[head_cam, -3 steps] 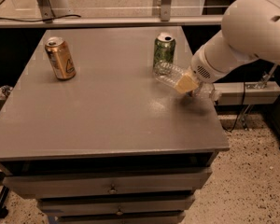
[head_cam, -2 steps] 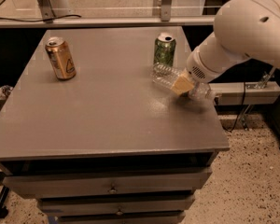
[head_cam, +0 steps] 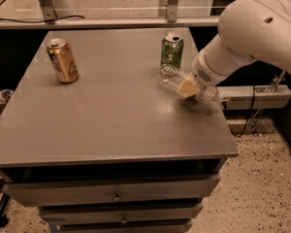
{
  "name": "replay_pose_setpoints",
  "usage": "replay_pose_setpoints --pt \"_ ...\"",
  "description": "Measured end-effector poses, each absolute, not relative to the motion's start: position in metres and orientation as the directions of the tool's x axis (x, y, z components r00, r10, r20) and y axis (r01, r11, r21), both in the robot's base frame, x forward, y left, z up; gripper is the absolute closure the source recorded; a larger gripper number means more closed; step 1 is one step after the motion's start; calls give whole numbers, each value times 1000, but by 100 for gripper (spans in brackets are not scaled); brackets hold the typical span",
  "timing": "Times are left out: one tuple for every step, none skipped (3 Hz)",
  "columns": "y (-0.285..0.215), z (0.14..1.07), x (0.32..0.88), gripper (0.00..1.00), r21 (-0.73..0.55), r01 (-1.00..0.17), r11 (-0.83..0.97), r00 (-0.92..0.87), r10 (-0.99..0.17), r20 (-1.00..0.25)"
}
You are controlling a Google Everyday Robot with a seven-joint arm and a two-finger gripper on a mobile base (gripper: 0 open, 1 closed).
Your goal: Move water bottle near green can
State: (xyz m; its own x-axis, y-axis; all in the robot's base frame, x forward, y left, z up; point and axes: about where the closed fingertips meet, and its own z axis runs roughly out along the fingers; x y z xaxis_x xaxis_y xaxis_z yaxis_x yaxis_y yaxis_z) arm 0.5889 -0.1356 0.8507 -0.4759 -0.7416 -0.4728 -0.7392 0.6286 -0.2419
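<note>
Water bottle [head_cam: 170,76]: clear ribbed plastic, long and cylindrical, lying on its side at about 2 o'clock on the table [head_cam: 111,115]. Its near end sits just beside the green can [head_cam: 172,50], at the can's 6 o'clock.

End effector [head_cam: 189,88]: at mid-bottle, tan pads opening around the ribbed body as far as I can judge. The white, smooth, rounded arm [head_cam: 252,28] comes in from 3 o'clock.

Green can: thin aluminium, upright, silver top, pale scribbled print.

Gold can [head_cam: 62,60]: glossy, upright, at 10 o'clock, well apart from the rest.

Table: flat grey top, matte with a slight sheen, drawers beneath.

Step in hand: I take this as placement, with the bottle already near its target.

Next move: I would finish releasing gently and lift straight off. Thin plastic flexes, and a round body may roll into the light can.
</note>
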Motion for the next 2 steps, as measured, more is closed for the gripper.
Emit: replay_pose_setpoints --pt "-134 850 590 13 -239 -744 624 -474 -745 -469" --pt "-132 849 589 0 -237 -747 622 -472 -746 -470"
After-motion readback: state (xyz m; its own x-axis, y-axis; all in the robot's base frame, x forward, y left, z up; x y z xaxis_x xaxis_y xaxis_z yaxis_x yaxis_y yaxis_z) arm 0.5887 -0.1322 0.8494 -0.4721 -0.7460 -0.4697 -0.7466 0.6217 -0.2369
